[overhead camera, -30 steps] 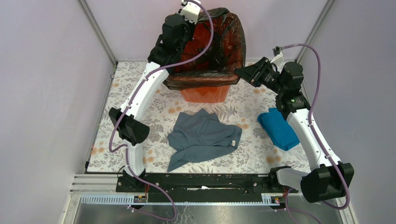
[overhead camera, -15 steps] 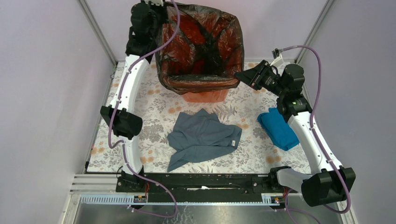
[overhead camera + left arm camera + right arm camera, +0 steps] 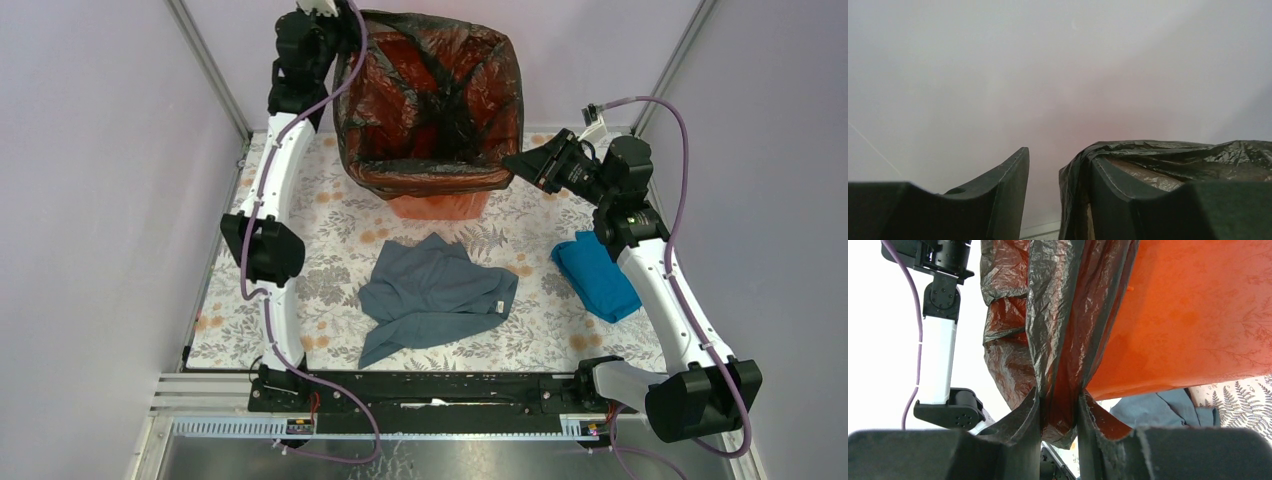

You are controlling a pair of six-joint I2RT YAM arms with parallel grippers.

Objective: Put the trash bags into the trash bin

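The orange trash bin (image 3: 440,205) stands at the back centre, lined with the black trash bag (image 3: 430,90), whose edge is spread over the rim. My left gripper (image 3: 338,32) is at the bin's back-left corner. In the left wrist view it (image 3: 1059,155) is open, with the bag (image 3: 1173,152) draped over its right finger and a gap to the left finger. My right gripper (image 3: 522,162) is at the bin's front-right corner. In the right wrist view it (image 3: 1059,395) is shut on a hanging fold of the bag (image 3: 1058,315) beside the bin's orange wall (image 3: 1188,315).
A crumpled grey cloth (image 3: 435,295) lies on the floral table in front of the bin, also in the right wrist view (image 3: 1158,407). A folded blue cloth (image 3: 597,275) lies at the right, under my right arm. Walls close in the back and sides.
My left gripper has swung from above the bin's left side to its back-left corner, pulling the bag's mouth open over the rim. The right gripper has stayed in place on the bag.
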